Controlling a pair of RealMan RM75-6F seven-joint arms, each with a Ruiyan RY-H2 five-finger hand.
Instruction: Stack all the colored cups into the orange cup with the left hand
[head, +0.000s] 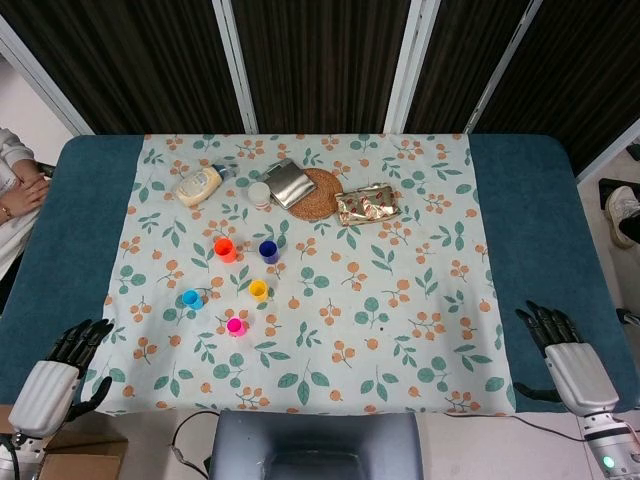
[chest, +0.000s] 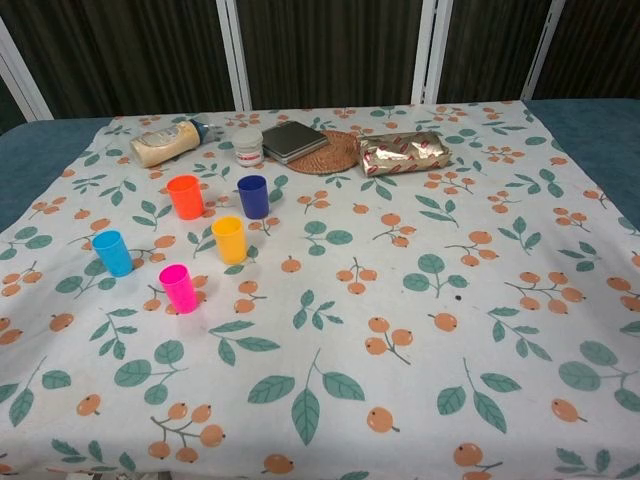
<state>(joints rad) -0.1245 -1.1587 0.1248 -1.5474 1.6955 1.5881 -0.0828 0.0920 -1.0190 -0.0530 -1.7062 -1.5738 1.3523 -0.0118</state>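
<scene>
Five small cups stand upright and apart on the floral cloth, left of centre. The orange cup (head: 225, 250) (chest: 185, 196) is farthest back, with the dark blue cup (head: 268, 251) (chest: 253, 196) to its right. The yellow cup (head: 258, 290) (chest: 229, 239) sits in front of them. The light blue cup (head: 191, 299) (chest: 113, 252) is at the left, the pink cup (head: 235, 327) (chest: 180, 288) nearest. My left hand (head: 62, 370) hangs open at the table's near left corner, well away from the cups. My right hand (head: 567, 358) rests open at the near right edge. Neither hand shows in the chest view.
At the back lie a squeeze bottle (head: 198, 185), a small white jar (head: 260, 195), a grey wallet (head: 288, 183) on a round cork mat (head: 320, 195), and a shiny foil packet (head: 367, 204). A person's arm (head: 18, 190) shows at the far left edge.
</scene>
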